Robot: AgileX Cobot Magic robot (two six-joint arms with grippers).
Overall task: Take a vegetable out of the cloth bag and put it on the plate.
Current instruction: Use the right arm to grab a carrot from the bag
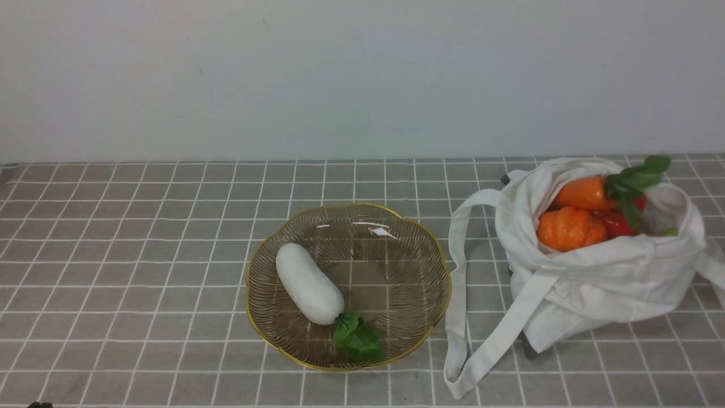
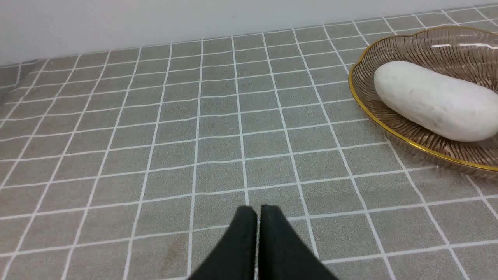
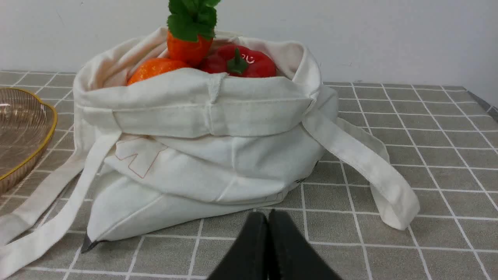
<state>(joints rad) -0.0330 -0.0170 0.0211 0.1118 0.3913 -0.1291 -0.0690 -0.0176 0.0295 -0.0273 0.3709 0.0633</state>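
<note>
The orange carrot (image 1: 583, 194) with green leaves lies in the mouth of the off-white cloth bag (image 1: 600, 272) at the right; it also shows in the right wrist view (image 3: 189, 48), sticking up out of the bag (image 3: 202, 155). The brownish glass plate (image 1: 396, 238) with a gold rim stands in the middle and holds a white radish (image 1: 308, 283). My left gripper (image 2: 257, 210) is shut and empty, low over the cloth left of the plate (image 2: 393, 132). My right gripper (image 3: 267, 216) is shut and empty, just in front of the bag's base. Neither gripper shows in the front view.
A ribbed orange pumpkin (image 1: 569, 228) and a red pepper (image 1: 617, 222) also sit in the bag. The bag's long straps (image 1: 461, 317) trail over the grey checked tablecloth between bag and plate. A white wall runs along the back.
</note>
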